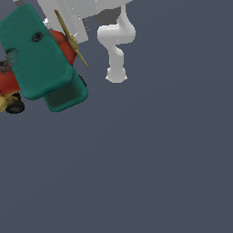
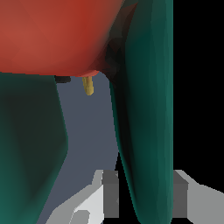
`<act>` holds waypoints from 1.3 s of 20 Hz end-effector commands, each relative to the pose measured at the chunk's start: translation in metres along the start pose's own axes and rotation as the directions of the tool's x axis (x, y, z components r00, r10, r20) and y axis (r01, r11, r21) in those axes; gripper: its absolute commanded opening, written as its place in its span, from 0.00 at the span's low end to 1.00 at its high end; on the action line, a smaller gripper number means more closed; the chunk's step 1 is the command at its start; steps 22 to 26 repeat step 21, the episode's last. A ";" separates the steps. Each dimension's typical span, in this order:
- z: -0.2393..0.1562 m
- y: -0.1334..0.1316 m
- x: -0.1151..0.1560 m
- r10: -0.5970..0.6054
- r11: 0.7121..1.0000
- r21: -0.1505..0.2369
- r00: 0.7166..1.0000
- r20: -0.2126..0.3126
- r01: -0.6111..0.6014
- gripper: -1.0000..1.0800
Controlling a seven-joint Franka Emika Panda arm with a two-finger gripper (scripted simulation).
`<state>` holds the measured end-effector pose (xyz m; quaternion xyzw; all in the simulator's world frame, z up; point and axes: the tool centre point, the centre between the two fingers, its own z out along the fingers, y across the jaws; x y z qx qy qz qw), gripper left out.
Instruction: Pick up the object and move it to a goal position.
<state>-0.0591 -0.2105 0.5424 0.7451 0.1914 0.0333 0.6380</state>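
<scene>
The object, a toy biplane, fills the upper part of the exterior view's left, with its broad teal upper wing point(image 1: 38, 50), red body, thin yellow propeller point(image 1: 73, 41) and a black wheel point(image 1: 15, 107) showing. It appears tilted and held off the floor. In the wrist view my gripper point(image 2: 146, 197) is shut on one teal wing point(image 2: 146, 96), with a grey finger point(image 2: 110, 192) on one side and the other finger point(image 2: 180, 192) on the opposite side. The red body point(image 2: 52, 35) looms close above. In the exterior view the plane hides my fingertips.
The white arm point(image 1: 116, 50) rises from its base point(image 1: 116, 75) behind the plane. A plain dark grey floor point(image 1: 150, 159) spreads across the whole exterior view. No goal marker shows.
</scene>
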 end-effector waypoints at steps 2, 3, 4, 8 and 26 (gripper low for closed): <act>0.001 0.007 -0.001 0.006 1.000 -0.002 1.000 -0.002 -0.006 0.00; 0.001 0.003 0.000 0.000 1.000 0.000 1.000 0.000 0.000 0.00; 0.001 0.003 0.000 0.000 1.000 0.000 1.000 0.000 0.000 0.00; 0.002 0.010 0.000 0.000 1.000 0.000 1.000 0.000 0.000 0.00; 0.005 0.044 0.005 0.000 1.000 -0.001 1.000 -0.001 0.000 0.00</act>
